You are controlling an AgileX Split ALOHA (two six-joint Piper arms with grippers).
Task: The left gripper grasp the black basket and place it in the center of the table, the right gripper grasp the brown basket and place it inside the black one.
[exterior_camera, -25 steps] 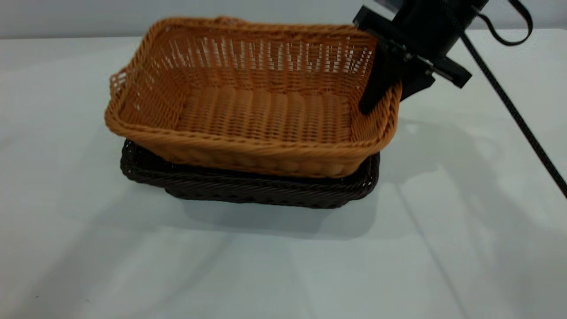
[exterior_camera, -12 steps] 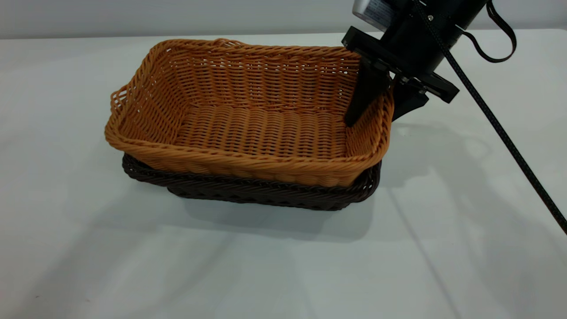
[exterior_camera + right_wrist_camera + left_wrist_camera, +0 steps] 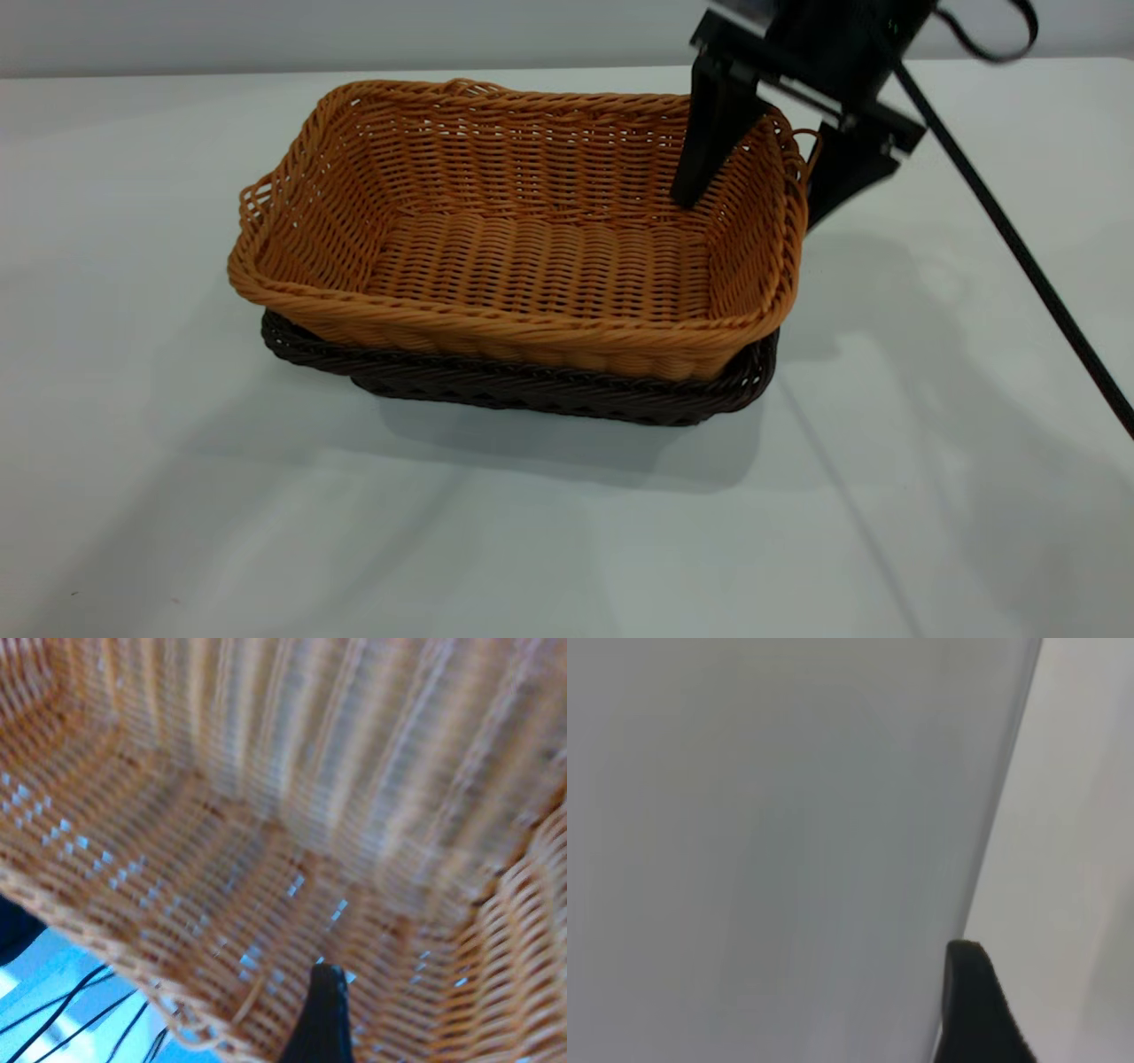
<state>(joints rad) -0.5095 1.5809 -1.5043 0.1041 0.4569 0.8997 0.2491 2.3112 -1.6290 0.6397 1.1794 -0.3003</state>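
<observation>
The brown basket (image 3: pixel 532 239) sits nested in the black basket (image 3: pixel 549 394) near the middle of the table (image 3: pixel 177 496). Only the black basket's braided rim and lower wall show beneath it. My right gripper (image 3: pixel 749 208) is open and straddles the brown basket's right end wall. One finger is inside the basket and the other outside, both apart from the rim. In the right wrist view the brown basket (image 3: pixel 266 815) fills the picture. My left gripper (image 3: pixel 976 1010) is out of the exterior view and shows only as a black sliver over a pale surface.
Bare tabletop lies all round the baskets. The right arm's black cable (image 3: pixel 1019 257) runs down across the right side of the table.
The brown basket came down level into the black one, and the pair shifted slightly right. My right gripper spread apart off the rim and lifted a little.
</observation>
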